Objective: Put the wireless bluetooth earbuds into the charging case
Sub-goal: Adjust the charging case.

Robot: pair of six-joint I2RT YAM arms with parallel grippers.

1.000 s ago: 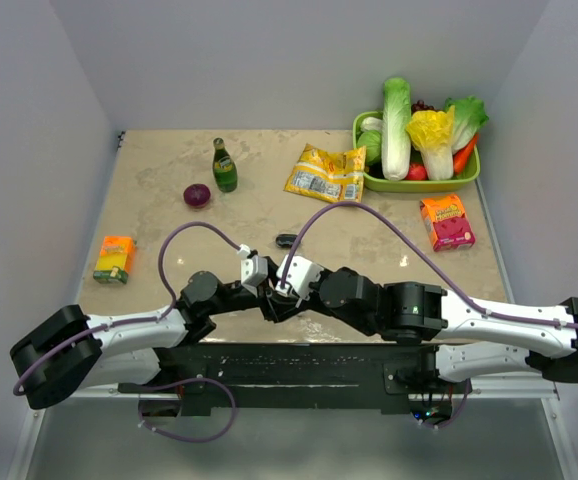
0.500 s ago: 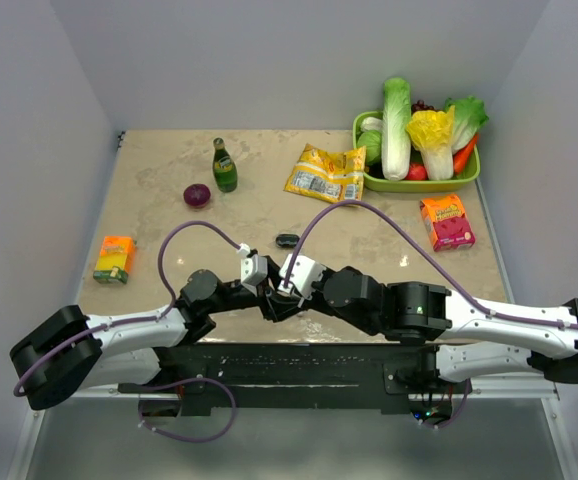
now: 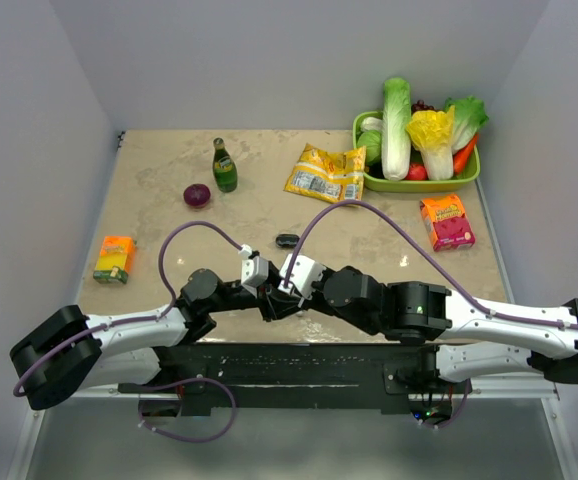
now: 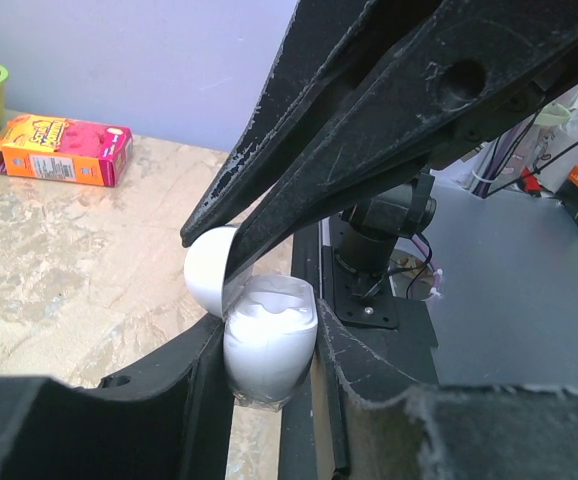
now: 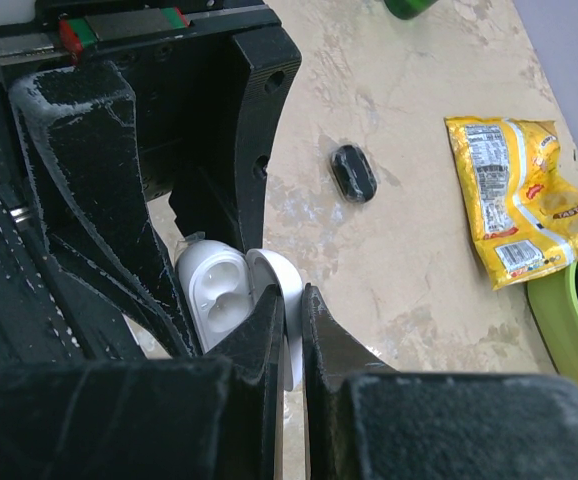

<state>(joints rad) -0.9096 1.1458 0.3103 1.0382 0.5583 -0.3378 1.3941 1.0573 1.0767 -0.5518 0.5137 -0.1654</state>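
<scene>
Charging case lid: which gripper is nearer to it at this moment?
Right. The right gripper is pinched shut on the open lid itself. The left gripper clamps the base of the charging case, right beside the lid.

- Bag (image 3: 325,173): yellow crinkled snack packet, flat on the tan table (image 3: 159,150); the reference for every entry below.
- Tray (image 3: 394,186): lime green, just right of the bag. It holds a napa cabbage (image 3: 397,115), a yellow leafy head (image 3: 432,135), a lettuce (image 3: 466,115), a carrot (image 3: 464,155) and a tomato (image 3: 416,172).
- Pink box (image 3: 446,221): right of the bag and nearer the camera, lying flat.
- Bottle (image 3: 224,165): green, upright, left of the bag.
- Onion (image 3: 197,195): dark red, farther left of the bag.
- Orange box (image 3: 115,259): well left of the bag and nearer.
- Dark oval item (image 3: 287,240): near the bag, on its near left; kind unclear.
</scene>
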